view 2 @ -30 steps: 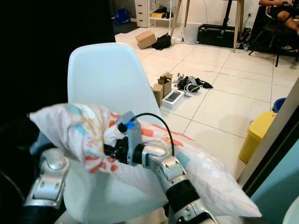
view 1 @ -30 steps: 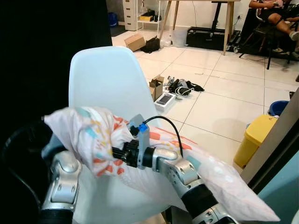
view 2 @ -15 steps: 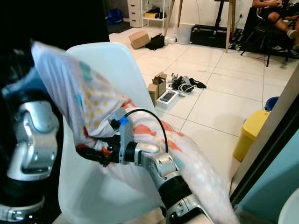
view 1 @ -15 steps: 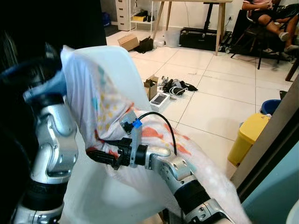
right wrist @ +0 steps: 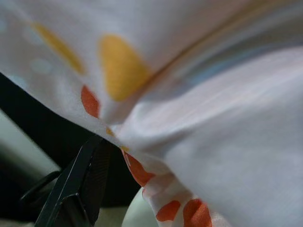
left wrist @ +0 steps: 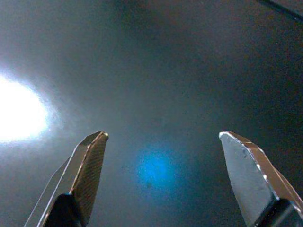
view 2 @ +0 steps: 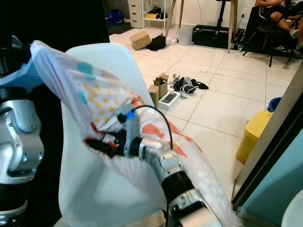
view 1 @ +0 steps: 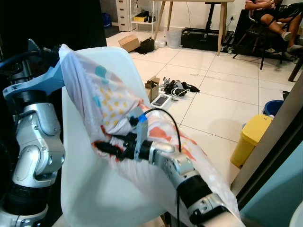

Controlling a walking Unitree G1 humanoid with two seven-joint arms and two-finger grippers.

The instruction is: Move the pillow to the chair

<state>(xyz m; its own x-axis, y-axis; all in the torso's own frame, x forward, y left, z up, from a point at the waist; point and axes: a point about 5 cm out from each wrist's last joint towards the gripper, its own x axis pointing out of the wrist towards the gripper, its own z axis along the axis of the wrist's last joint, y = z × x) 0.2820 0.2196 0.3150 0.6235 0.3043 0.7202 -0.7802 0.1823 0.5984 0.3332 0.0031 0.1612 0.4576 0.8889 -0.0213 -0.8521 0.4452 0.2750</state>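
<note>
Pillow (view 1: 118,101): white, printed with orange, yellow and teal spots, draped over the chair (view 1: 94,189), one end up at the top of the backrest, the other trailing down past the seat toward the floor on the robot's right.

Right end effector (view 1: 105,146): over the seat, just in front of the backrest, fingers open, the pillow's fabric between and over them. Right wrist view confirms: fabric hanging loosely across the view, one black finger (right wrist: 80,184) open beside it.

Left end effector (left wrist: 161,161): raised beside the top of the chair back; the pillow's upper corner lies against its blue mount (view 1: 35,80). Left wrist view: fingers spread apart, nothing between them, dark blurred background.

Chair: white moulded shell, facing the robot, backrest partly covered by the pillow.

Beyond the chair, on the tiled floor (view 1: 227,109): a yellow bin (view 1: 251,139) to the right, small open cardboard boxes (view 1: 154,87) beside a tangle of cables (view 1: 180,87). Farther back: wooden-legged counter (view 1: 189,21), another cardboard box (view 1: 129,42), a seated person (view 1: 272,12) at far right.
</note>
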